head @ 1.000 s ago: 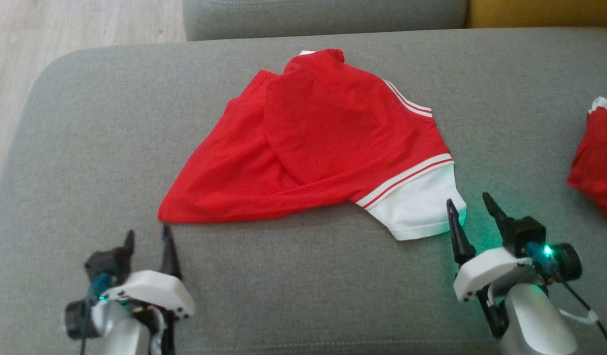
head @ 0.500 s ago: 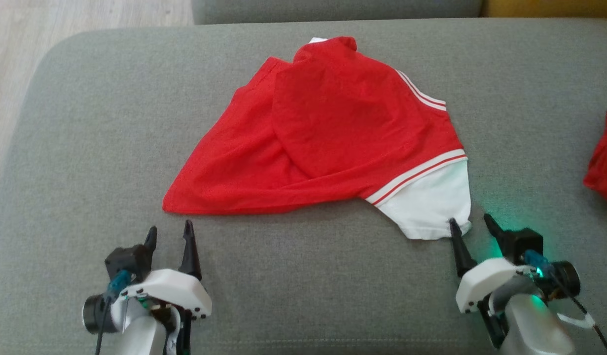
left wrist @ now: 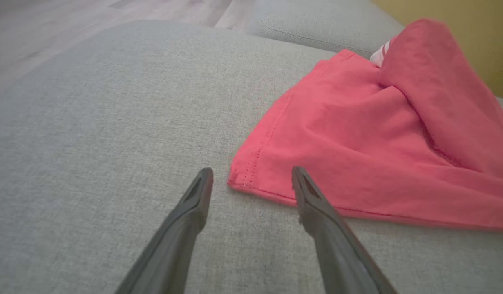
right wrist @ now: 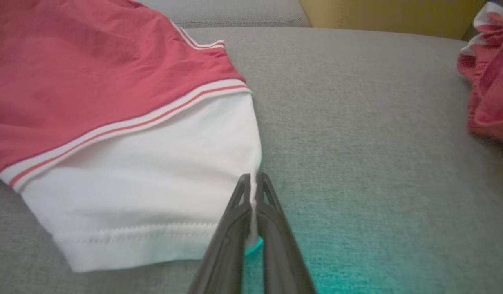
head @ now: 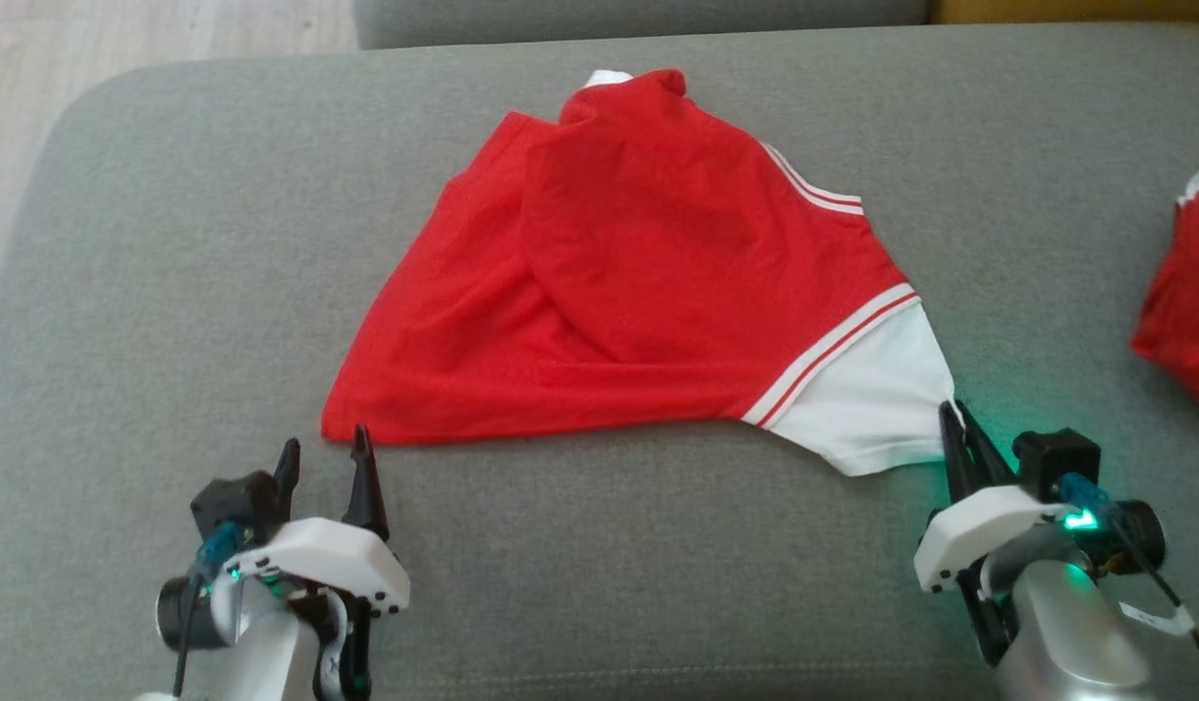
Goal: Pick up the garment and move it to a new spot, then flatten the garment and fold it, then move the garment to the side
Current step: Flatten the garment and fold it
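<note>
While I watch from the head camera, the garment, red with white striped trim, lies spread over the middle of the grey cushion, partly folded over itself. Its white sleeve points toward the cushion's near right side. My right gripper is clamped narrow on the outer edge of that sleeve. In the right wrist view a sliver of white cloth shows pinched between the two dark fingers, and a green glow falls on the cushion beside them. My left gripper has its fingers spread wide and holds nothing, low over the cushion's near left part. In the left wrist view the garment's red hem corner sits just beyond the gap between the fingertips, and I cannot tell whether either tip touches the cloth. A second red cloth with a white edge lies bunched at the cushion's right end, well apart from the garment. Pale wooden floor shows past the cushion's far left corner.
</note>
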